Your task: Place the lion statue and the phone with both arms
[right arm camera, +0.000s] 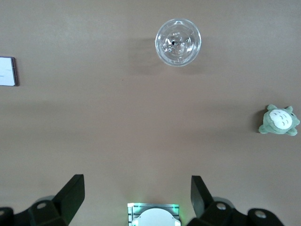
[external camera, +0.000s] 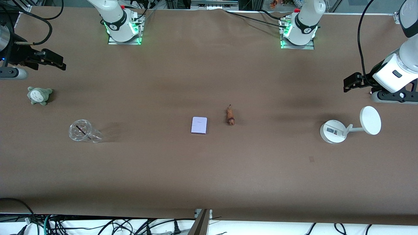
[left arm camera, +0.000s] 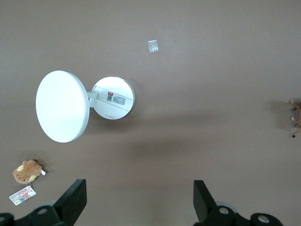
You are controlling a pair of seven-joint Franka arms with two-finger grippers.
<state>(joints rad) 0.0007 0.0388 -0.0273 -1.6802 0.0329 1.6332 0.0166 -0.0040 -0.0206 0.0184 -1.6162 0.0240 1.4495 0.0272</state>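
Mid-table: phone [external camera: 199, 125] beside lion statue [external camera: 230, 116], apart | tools spread

This is a robotics lab, not a home or a shop. The long bench [external camera: 209, 169] is covered edge to edge in plain brown sheeting, and two white arms are bolted to metal base plates [external camera: 125, 39] along its upper edge, with green status lights glowing at their feet. Black cables [external camera: 251, 18] run across the sheeting to the bases, and more wiring lies tangled on the floor [external camera: 98, 225] below the bench's near edge. Aluminium framing stands above the bases. The few things set out, a clear plastic cup [external camera: 83, 131], a grey-green plush toy [external camera: 39, 95] and a white stand with a disc [external camera: 349, 125], sit far apart like test props.
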